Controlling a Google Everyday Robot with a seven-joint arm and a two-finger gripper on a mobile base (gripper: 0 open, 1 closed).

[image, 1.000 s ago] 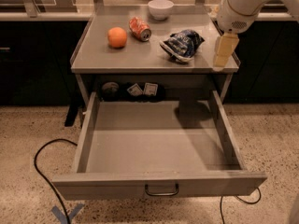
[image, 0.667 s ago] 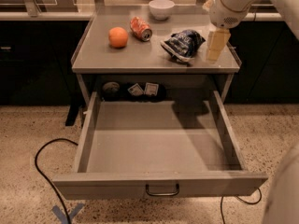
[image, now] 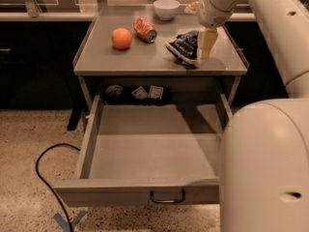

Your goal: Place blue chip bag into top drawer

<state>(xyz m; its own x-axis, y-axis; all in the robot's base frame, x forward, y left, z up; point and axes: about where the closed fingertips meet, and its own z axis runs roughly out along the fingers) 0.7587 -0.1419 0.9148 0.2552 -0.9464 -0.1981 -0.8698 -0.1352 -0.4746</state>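
The blue chip bag, dark blue and crumpled with white markings, lies on the right part of the grey cabinet top. My gripper hangs from the arm at upper right, with its cream fingers at the bag's right edge. The top drawer is pulled fully out below, and nothing lies in it. Its dark loop handle shows at the front panel's centre.
An orange, a red-orange soda can on its side and a white bowl stand on the cabinet top. Small items sit in the recess behind the drawer. A black cable lies on the floor at left. My arm's body fills the lower right.
My gripper has moved left and down, from beside the cabinet's right edge to the chip bag's right side. The bag and drawer have not moved.
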